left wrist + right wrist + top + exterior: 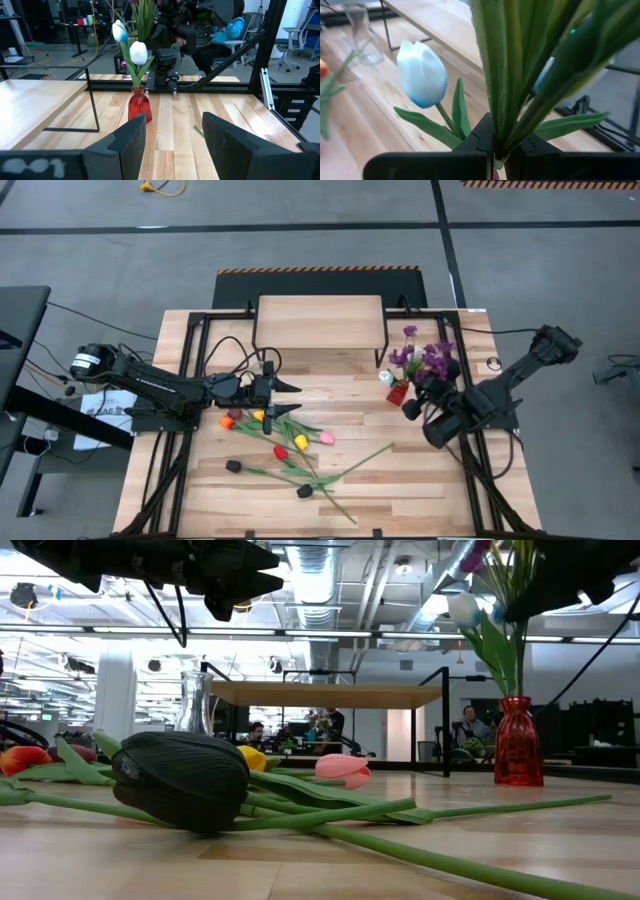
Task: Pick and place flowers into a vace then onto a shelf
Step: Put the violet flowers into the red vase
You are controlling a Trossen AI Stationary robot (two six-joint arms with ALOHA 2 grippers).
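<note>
While left fingers [172, 137] gape, right fingers [497, 150] tight around flower stems [520, 75] above slatted wooden table [400, 480].

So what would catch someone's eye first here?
Probably the red vase right of the shelf, where the right gripper is shut on the stems of a bouquet standing in it. Then the loose tulips strewn mid-table, with the left gripper open above them.

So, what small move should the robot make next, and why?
Probably the right gripper should ease the bunch further down and then let go: it is shut on the green stems, which already stand in the red vase. The left gripper hangs open above the loose flowers, and the shelf holds nothing yet.
</note>
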